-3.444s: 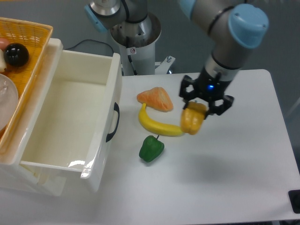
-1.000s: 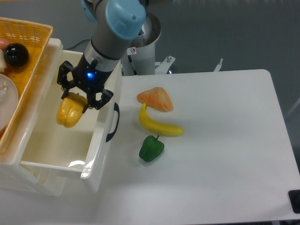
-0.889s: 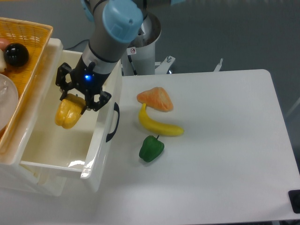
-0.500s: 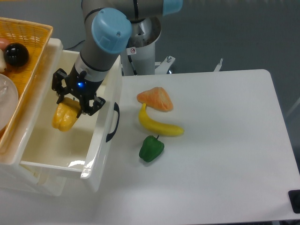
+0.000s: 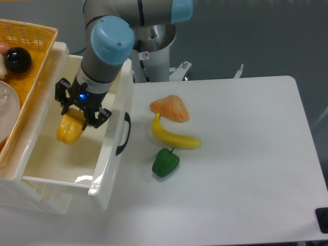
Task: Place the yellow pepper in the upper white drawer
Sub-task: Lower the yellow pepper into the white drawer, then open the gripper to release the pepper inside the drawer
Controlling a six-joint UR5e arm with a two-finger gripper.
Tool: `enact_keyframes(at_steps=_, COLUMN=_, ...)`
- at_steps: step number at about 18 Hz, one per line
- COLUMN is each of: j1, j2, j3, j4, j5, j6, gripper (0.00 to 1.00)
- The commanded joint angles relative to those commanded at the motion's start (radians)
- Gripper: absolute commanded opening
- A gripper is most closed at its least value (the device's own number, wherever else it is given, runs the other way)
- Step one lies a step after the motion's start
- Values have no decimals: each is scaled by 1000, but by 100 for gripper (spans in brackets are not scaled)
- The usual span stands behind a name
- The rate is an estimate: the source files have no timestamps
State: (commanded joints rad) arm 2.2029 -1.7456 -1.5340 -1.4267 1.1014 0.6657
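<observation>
The yellow pepper (image 5: pixel 69 130) hangs inside the open upper white drawer (image 5: pixel 110 159), near its left middle, above the drawer floor. My gripper (image 5: pixel 77 114) is shut on the pepper's top, reaching down into the drawer from above. The drawer's dark curved handle (image 5: pixel 123 134) faces the table on the right side.
An orange woven basket (image 5: pixel 37 56) with a black ball (image 5: pixel 18 60) sits on the drawer unit's left. On the table lie a banana (image 5: pixel 173 135), a green pepper (image 5: pixel 165 162) and an orange wedge-shaped piece (image 5: pixel 170 108). The arm's base (image 5: pixel 151 51) stands behind.
My gripper carried the yellow pepper from above the banana leftward over the drawer wall, then a little further left and down inside the drawer.
</observation>
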Motion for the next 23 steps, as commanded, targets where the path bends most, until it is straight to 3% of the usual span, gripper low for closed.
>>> enact_keyframes(at_steps=3, j1=-2, j2=-2, j3=-2, j4=5, j5=0, j6=0, gripper=61)
enact_keyframes(at_steps=18, j1=-3, j2=-2, j3=-5, j4=9, j5=0, j6=3, gripper=77)
enact_keyframes(at_steps=20, j1=-2, j2=0, j3=-5, j4=35, j5=0, j6=2, gripper=90)
enact_keyframes(at_steps=23, j1=8, j2=5, j3=-2, j4=52, j5=-3, j6=-2, gripper=93)
